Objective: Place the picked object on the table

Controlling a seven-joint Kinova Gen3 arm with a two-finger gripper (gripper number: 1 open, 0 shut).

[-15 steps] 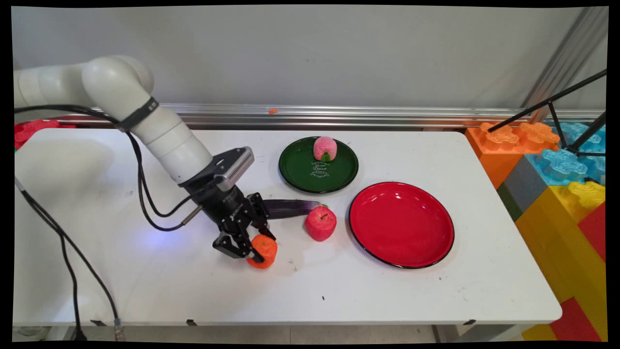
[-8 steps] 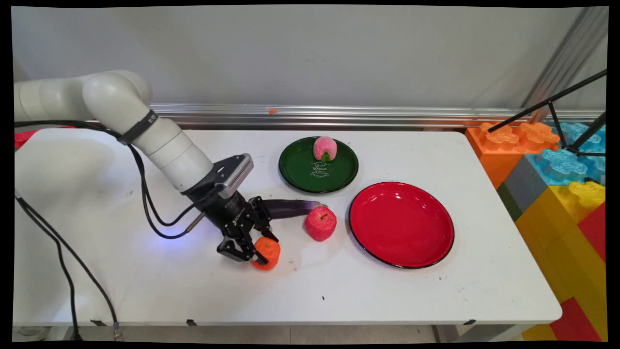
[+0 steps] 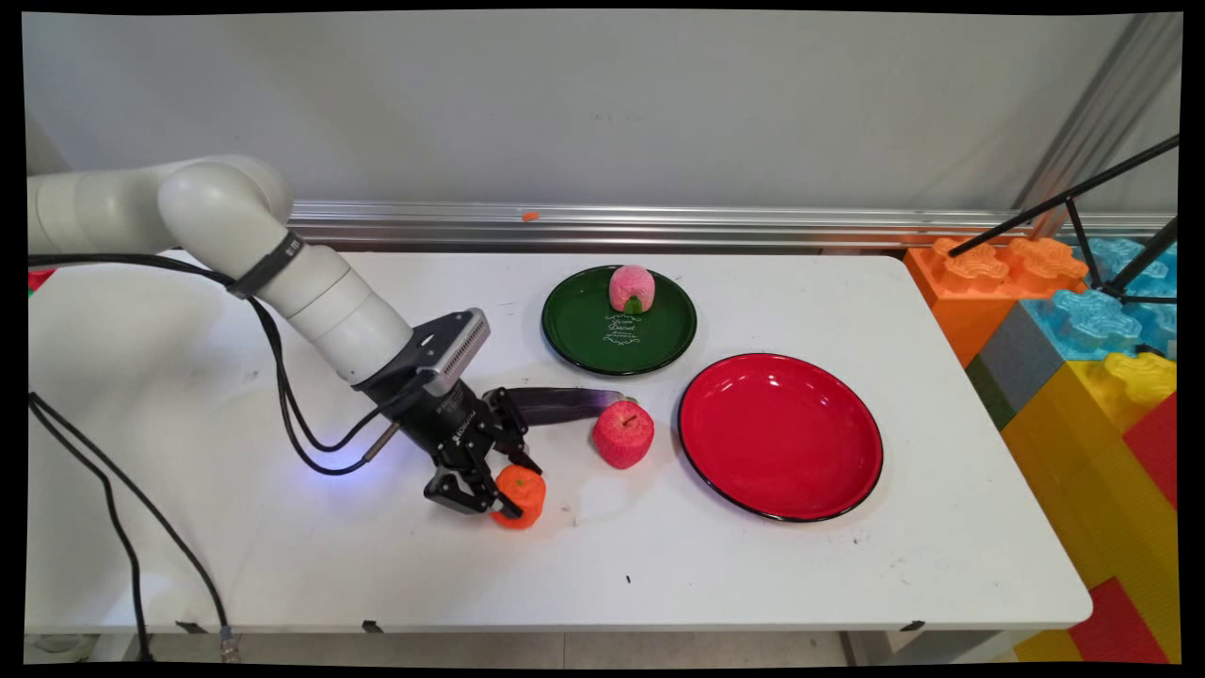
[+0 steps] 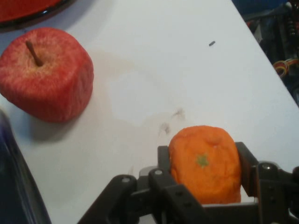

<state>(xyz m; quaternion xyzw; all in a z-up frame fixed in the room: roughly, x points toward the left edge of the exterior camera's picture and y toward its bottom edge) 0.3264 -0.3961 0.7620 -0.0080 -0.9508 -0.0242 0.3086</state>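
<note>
My gripper (image 3: 490, 497) (image 4: 204, 163) is shut on a soft orange toy fruit (image 3: 522, 493) (image 4: 205, 161), held low over the white table (image 3: 659, 574) near its front middle. Both black fingers (image 4: 164, 161) press the orange's sides. A red toy apple (image 3: 623, 433) (image 4: 46, 72) with a brown stem stands a little to the right of the orange. A dark purple eggplant (image 3: 560, 405) lies behind the gripper, touching the apple's left side. The red plate (image 3: 847, 471) sits to the right of the apple.
A green plate (image 3: 576, 339) at the back holds a pink peach (image 3: 631, 287). Large coloured toy blocks (image 3: 1083, 330) and a black tripod (image 3: 1101, 226) stand off the table's right end. Black cables (image 3: 122, 508) hang at the left.
The gripper has shifted slightly to the right with the orange between its fingers, and the arm's elbow has dropped lower. Apple, eggplant and plates have stayed put.
</note>
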